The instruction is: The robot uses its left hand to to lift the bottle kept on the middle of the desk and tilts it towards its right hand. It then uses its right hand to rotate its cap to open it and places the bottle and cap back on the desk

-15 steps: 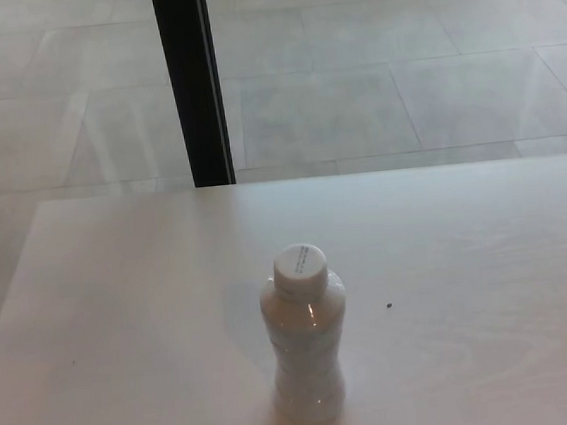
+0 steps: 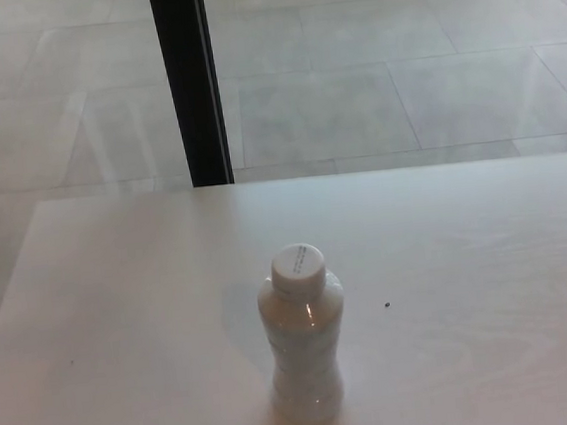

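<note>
A pale, translucent bottle stands upright on the white desk, near the middle and close to the front edge of the picture. Its white cap sits on the neck. Neither of my hands nor any part of my arms shows in the head view.
A black vertical post rises behind the desk's far edge, left of centre. Beyond it lies a pale tiled floor. A tiny dark speck sits on the desk to the right of the bottle.
The whole picture has shifted by a pixel or two, so the camera moved slightly. The bottle stands as before.
</note>
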